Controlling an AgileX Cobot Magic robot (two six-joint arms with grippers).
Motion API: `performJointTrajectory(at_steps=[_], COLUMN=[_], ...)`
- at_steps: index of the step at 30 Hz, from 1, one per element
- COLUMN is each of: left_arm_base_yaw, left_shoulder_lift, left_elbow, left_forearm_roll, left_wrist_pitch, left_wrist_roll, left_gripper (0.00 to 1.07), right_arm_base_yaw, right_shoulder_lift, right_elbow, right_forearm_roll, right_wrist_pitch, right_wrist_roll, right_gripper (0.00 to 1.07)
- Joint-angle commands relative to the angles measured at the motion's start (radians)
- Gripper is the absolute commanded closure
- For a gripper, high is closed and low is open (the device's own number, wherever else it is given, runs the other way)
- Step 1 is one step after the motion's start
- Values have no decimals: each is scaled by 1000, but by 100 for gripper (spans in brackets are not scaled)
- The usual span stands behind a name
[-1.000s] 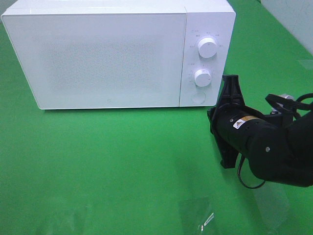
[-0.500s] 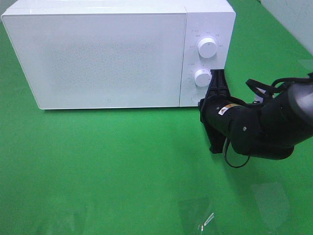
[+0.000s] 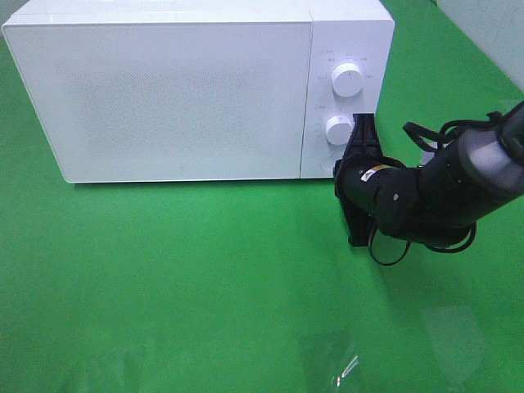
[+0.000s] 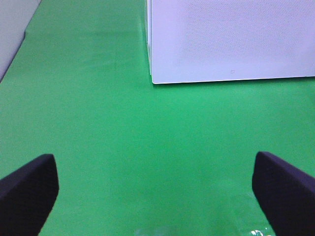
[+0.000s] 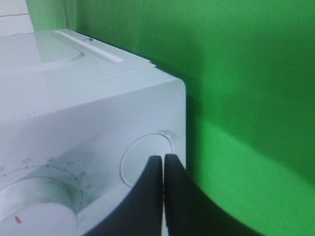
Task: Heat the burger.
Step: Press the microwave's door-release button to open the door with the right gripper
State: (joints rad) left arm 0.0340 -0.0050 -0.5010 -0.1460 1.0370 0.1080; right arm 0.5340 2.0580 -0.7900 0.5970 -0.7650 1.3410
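Push the shut right gripper (image 5: 163, 160) (it holds nothing) straight into the middle of the round button (image 5: 138, 157); the left gripper (image 4: 156, 192) is wide.

A flat green tabletop (image 3: 164, 278) carries a white boxy microwave oven (image 3: 164, 90), door closed, at its far side.

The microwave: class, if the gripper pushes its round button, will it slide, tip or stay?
Probably stays: the microwave is a broad, low box flat on green cloth. Tipping seems unlikely, as the shut right gripper points low, at the round button.
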Motion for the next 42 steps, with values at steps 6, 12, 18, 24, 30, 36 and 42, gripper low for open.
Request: performJointTrajectory(at_steps=[6,12,18,24,30,36,42], left_arm_base_yaw=[0,0,0,0,0,0,0], left_shoulder_lift=[-19,-19,-19,-19,-19,-19,-19], left_elbow=[3,3,3,3,3,3,3], left_forearm_roll=[-3,-3,-3,-3,-3,-3,-3], left_wrist_pitch=[-10,-10,-10,-10,-10,-10,-10], left_wrist_roll=[-1,-1,-1,-1,-1,-1,-1], left_gripper=[7,7,7,7,7,7,7], right_arm_base_yaw=[-11,-11,-11,-11,-11,-11,-11], right_shoulder_lift=[25,59,80,73,70,65,65], right_elbow=[-46,-79,-86,-86,-86,-88,-122], right_forearm_roll=[-10,-9,-2,-5,-9,-34,-36], right_wrist_pitch=[-5,-28,-84,-168,-185,-267,-288], right_wrist_roll=[12,8,4,3,23,94,79], right_gripper=[107,107,107,107,107,107,107])
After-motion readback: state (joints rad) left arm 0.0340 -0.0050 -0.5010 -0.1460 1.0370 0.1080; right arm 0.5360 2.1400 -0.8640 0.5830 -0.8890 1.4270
